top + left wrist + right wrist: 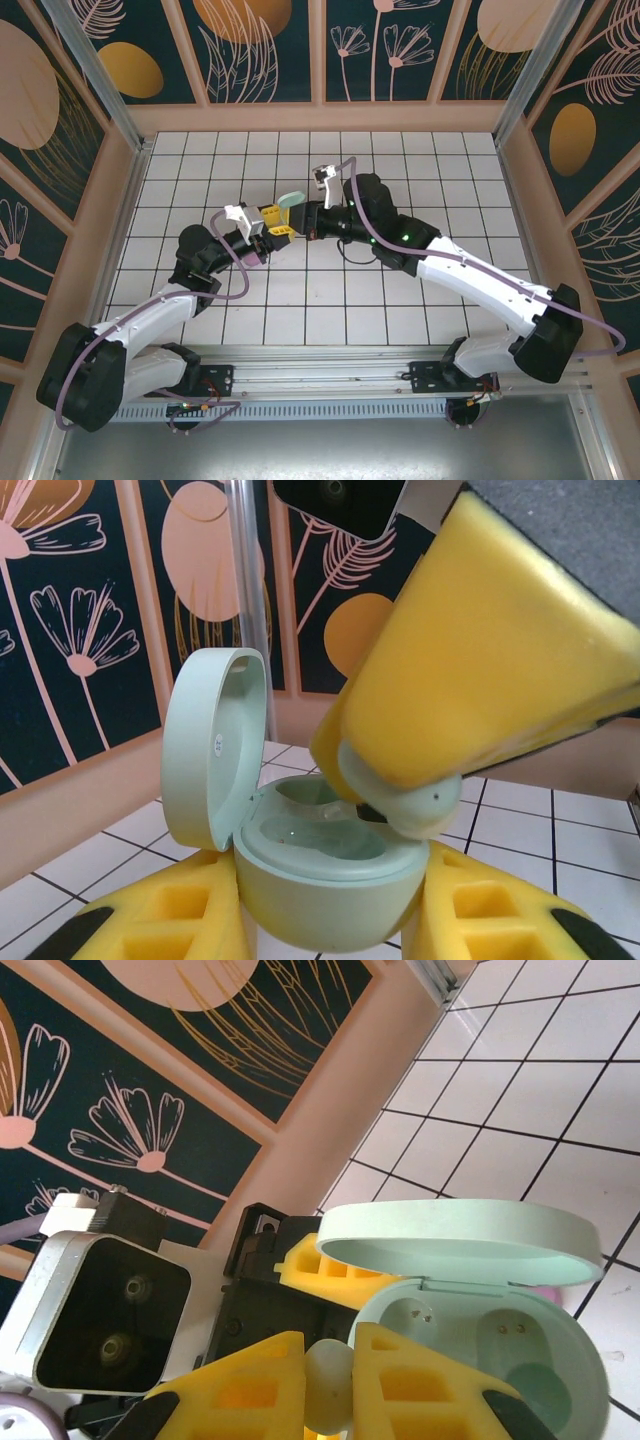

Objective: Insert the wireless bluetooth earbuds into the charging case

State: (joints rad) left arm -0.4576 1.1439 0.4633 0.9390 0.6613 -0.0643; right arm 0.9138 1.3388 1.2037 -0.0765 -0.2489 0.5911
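In the overhead view the left arm [150,320] reaches in from the near left toward the middle of the tiled table [420,160]. The left claw [278,222] is drawn narrow and clamps the mint case [290,203], holding it up off the tiles.

From the left wrist, that claw's yellow fingers [170,920] press on either side of the case's round body, and the lid [205,745] stands open, hinged up on the left. The slots [320,825] inside face upward.

Just right of the case's opening sits the pale mint bud [425,808], pinched at the tip of the right claw [305,221], whose jaws are all but closed on it. The bud hangs at the case's right rim and is not seated in a slot (whether it touches the rim I cannot tell).

From the right wrist, the bud [328,1385] shows between two yellow fingers [240,1385], just left of the open case [590,1380].

The right arm [480,285] stretches back to the near right corner.
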